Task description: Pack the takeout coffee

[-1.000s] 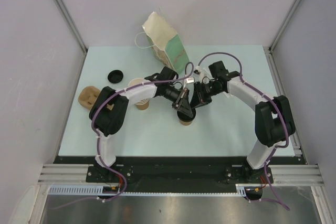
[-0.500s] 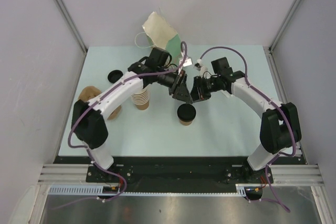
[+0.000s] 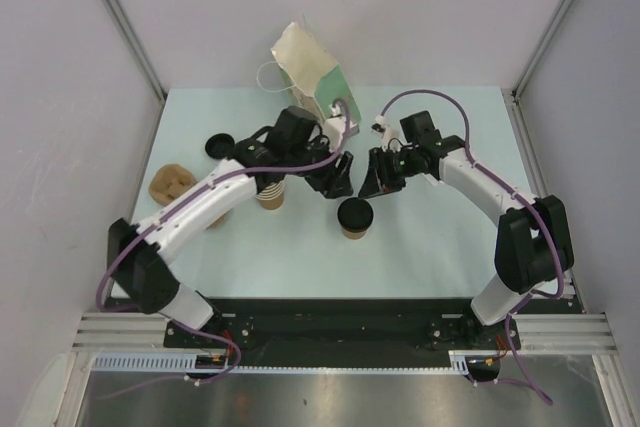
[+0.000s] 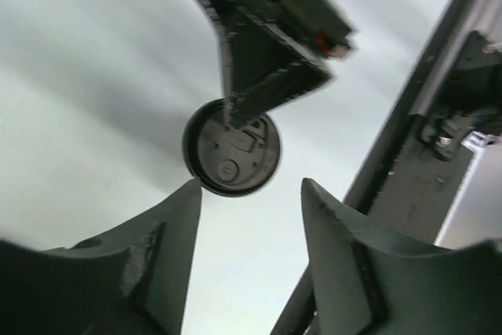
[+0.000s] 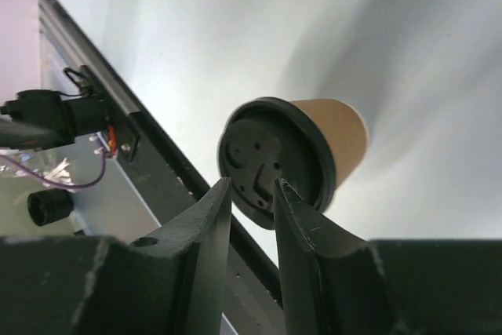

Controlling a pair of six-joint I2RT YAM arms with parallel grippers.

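The takeout coffee [image 3: 354,217] stands upright on the pale table, a brown paper cup under a black lid, and neither gripper touches it. My left gripper [image 3: 335,179] hovers just behind and left of it, jaws wide apart and empty. In the left wrist view the lid [image 4: 231,158] lies beyond my open left gripper [image 4: 251,186], partly covered by the right arm's fingers [image 4: 267,60]. My right gripper [image 3: 378,179] hangs behind and right of the cup. In the right wrist view the cup [image 5: 314,154] sits past my right gripper [image 5: 251,183], whose jaws are a narrow gap apart with nothing between them.
A paper bag [image 3: 315,82] stands at the back, just behind both grippers. A stack of lidless brown cups [image 3: 270,192] is under the left forearm. A loose black lid [image 3: 220,145] and a pulp cup carrier [image 3: 172,183] lie to the left.
Both grippers have pulled back from over the lidded cup. The left jaws have opened wide and that arm swung left; the right jaws have parted a little.
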